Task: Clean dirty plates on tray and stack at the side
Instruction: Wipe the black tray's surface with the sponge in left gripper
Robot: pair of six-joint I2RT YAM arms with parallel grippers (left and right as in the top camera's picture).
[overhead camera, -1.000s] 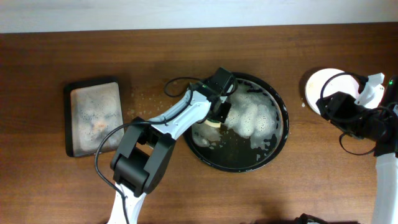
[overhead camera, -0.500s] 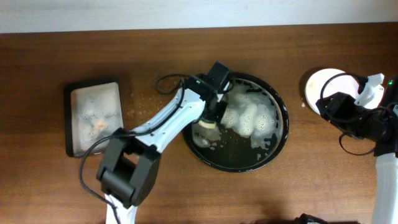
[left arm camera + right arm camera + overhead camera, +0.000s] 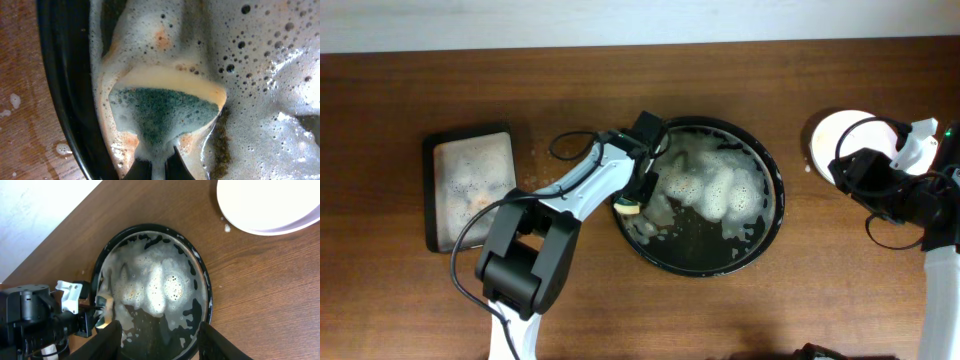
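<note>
Green-and-yellow sponge is being pinched by the left hand by the rim of the foamy tray; the right hand is hovering spread near seemingly stacked plates.

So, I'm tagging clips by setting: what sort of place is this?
Likely a robot test bench staged for dishwashing, not a real kitchen: a wooden table, a foamy black tray, and a sponge pinched in the left claw.
</note>
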